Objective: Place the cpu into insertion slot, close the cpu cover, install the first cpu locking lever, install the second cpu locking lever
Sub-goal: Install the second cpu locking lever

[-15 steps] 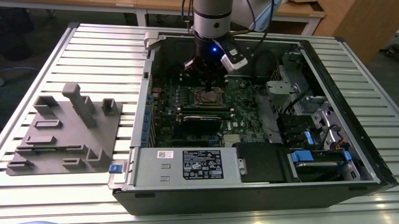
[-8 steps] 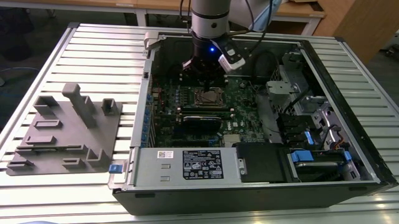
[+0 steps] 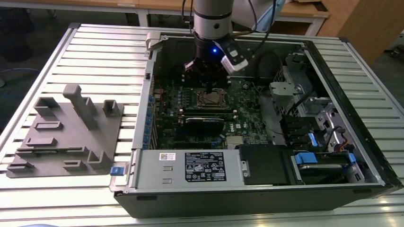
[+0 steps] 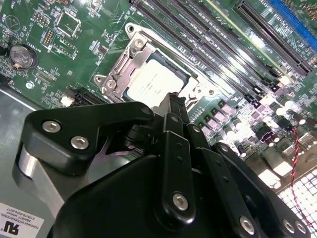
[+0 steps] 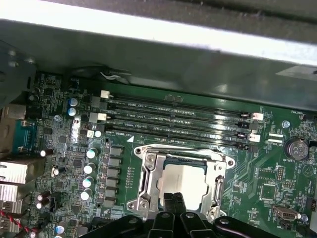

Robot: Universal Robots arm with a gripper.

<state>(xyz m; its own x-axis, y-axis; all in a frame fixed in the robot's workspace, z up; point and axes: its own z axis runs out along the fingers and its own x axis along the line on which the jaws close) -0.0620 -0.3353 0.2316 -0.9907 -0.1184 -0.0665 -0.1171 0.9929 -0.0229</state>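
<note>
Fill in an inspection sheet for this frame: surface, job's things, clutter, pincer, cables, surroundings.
Surface: slatted metal table carrying an open computer case.
Job's things: cpu sits in the slot; cover lies down around it.
Clutter: grey fixture block on the table at the exterior view's left.
Pincer: pincer hangs just above the socket edge, holding nothing visible; fingers close together.
Cables: black bundle inside the case; red wires near the board edge.
Surroundings: wooden desks behind.
</note>
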